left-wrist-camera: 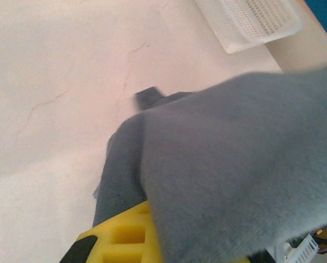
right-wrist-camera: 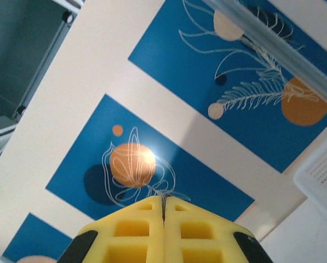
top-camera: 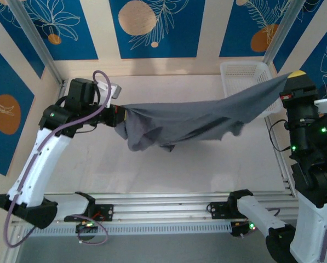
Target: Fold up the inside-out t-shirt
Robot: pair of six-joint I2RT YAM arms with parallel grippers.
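Note:
The dark grey inside-out t-shirt (top-camera: pixel 196 118) hangs above the table, stretched like a hammock between both arms, its lower folds drooping at the left. My left gripper (top-camera: pixel 119 115) is shut on its left end. In the left wrist view the t-shirt (left-wrist-camera: pixel 234 164) drapes over the jaws, with one yellow finger (left-wrist-camera: pixel 122 235) showing. My right gripper (top-camera: pixel 292 76) is raised at the far right and is shut on the shirt's other end. In the right wrist view the right gripper (right-wrist-camera: pixel 164 198) has its yellow pads pressed together, with a thin dark line between them.
A white basket (top-camera: pixel 245 71) stands at the table's back right, partly behind the raised cloth; the basket (left-wrist-camera: pixel 251 22) also shows in the left wrist view. Bare pale table (top-camera: pixel 168 164) lies under the shirt. Metal rails (top-camera: pixel 168 200) run along the near edge.

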